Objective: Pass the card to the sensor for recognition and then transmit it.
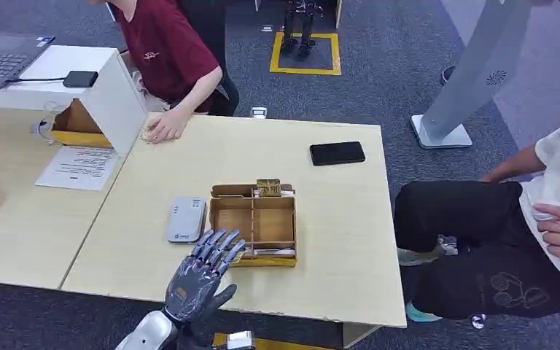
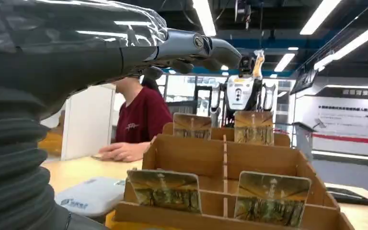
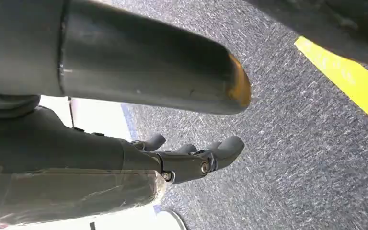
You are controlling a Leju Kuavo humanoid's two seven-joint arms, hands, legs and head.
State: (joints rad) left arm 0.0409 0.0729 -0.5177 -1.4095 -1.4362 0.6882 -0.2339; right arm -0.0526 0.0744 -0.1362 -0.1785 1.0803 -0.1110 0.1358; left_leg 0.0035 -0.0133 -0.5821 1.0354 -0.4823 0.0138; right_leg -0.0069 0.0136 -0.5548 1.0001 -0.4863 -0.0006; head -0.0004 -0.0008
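A brown cardboard divider box [image 1: 252,221] sits mid-table with picture cards standing in it: two at its far wall [image 1: 268,187], others along its near wall [image 1: 271,253]. In the left wrist view two cards lean at the near side [image 2: 163,189] [image 2: 271,197] and two at the far side [image 2: 192,126] [image 2: 254,127]. The grey-white sensor [image 1: 186,219] [image 2: 92,196] lies flat just left of the box. My left hand [image 1: 201,271] [image 2: 191,47] hovers by the box's near-left corner, fingers spread, holding nothing. My right hand [image 3: 191,158] hangs over carpet, fingers loose and empty.
A black phone [image 1: 337,153] lies at the table's far right. A person in a red shirt rests a hand [image 1: 164,127] on the far edge. Another person sits at the right, dark trousers [image 1: 474,240] close to the table. A white partition [image 1: 113,98] and papers [image 1: 80,168] stand left.
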